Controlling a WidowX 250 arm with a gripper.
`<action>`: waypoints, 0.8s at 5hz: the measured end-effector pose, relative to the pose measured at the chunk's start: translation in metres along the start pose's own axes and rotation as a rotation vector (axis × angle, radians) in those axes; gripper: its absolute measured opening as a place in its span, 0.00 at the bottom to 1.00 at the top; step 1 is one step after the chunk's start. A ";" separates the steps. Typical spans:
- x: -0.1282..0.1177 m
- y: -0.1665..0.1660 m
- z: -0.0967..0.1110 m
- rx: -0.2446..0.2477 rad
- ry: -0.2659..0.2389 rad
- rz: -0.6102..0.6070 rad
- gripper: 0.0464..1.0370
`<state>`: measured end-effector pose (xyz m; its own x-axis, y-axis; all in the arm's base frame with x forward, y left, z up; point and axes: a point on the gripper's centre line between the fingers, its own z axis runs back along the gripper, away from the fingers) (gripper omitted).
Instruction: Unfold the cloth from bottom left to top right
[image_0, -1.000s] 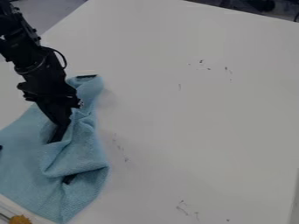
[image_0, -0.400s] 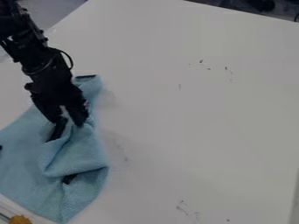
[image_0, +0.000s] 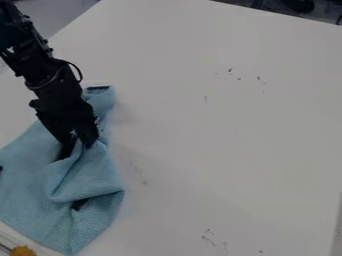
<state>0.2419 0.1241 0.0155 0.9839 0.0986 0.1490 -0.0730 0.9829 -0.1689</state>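
On the table's (image_0: 220, 140) left side, the cloth (image_0: 87, 175) lay partly flat, its right-hand folds apparently yet to be opened. There too, the gripper (image_0: 76, 150) stood partly open, any hold unclear.

A black, jointed arm (image_0: 55, 82) – knobbly along its edges – with a thin black cable (image_0: 79, 69) forming a loop.

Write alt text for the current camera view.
A black robot arm's gripper points down at a rumpled, partly folded blue cloth with black patches, on the left side of a white table with scattered dark marks. A yellow-orange object sits at bottom left.
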 end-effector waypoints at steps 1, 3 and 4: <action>-0.001 0.001 0.000 -0.003 0.000 -0.009 0.32; 0.017 -0.032 0.027 0.052 -0.072 -0.062 0.02; 0.035 -0.081 0.028 0.055 -0.080 -0.173 0.01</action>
<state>0.2773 0.0527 0.0619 0.9665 -0.0629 0.2488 0.0856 0.9930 -0.0812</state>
